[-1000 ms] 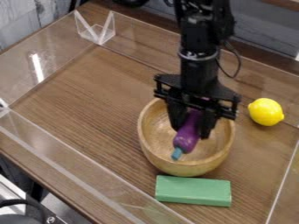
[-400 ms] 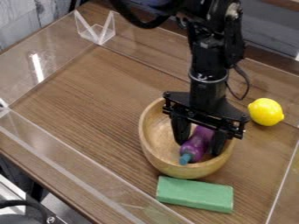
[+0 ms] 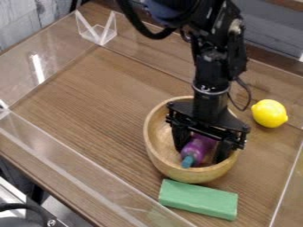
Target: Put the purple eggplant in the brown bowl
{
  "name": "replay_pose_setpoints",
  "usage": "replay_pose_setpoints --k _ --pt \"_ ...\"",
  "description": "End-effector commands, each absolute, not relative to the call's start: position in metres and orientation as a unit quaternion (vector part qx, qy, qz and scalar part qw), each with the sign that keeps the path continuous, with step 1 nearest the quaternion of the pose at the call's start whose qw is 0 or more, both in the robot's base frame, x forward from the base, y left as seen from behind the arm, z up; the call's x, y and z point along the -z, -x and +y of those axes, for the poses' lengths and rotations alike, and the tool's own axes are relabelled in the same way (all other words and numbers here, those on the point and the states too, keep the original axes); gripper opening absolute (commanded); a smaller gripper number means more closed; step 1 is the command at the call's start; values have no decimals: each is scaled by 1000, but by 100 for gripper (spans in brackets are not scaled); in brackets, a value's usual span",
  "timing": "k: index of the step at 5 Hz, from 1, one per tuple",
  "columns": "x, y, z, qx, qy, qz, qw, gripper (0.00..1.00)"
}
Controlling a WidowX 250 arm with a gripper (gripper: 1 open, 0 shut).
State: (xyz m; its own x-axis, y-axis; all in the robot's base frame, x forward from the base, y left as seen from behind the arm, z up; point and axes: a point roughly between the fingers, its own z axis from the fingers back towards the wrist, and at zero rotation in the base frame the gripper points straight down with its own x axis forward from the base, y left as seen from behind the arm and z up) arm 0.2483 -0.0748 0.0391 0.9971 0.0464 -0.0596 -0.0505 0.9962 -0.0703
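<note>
The brown bowl (image 3: 162,151) stands on the wooden table, right of centre and towards the front. My gripper (image 3: 200,147) points straight down into it, low inside the rim. The purple eggplant (image 3: 199,148) lies tilted between the two fingers, its teal stem tip (image 3: 186,160) pointing down at the bowl's floor. The dark fingers (image 3: 182,143) flank the eggplant closely. Whether they still press on it does not show. The gripper body hides the eggplant's upper end.
A yellow lemon (image 3: 270,113) lies right of the bowl. A flat green block (image 3: 198,198) rests in front of it near the table's edge. Clear plastic walls (image 3: 48,66) ring the table, with a clear stand (image 3: 97,28) at the back left.
The gripper has sunk with the eggplant a little deeper into the bowl. The eggplant now sits low against the bowl's inside.
</note>
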Motion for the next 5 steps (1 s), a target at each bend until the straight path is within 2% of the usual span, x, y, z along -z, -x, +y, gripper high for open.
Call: replay_pose_setpoints --k 1,5 --pt "-47 -258 -79 -20 43 7 999 0" --pt "-47 -266 -73 -32 45 3 998 0"
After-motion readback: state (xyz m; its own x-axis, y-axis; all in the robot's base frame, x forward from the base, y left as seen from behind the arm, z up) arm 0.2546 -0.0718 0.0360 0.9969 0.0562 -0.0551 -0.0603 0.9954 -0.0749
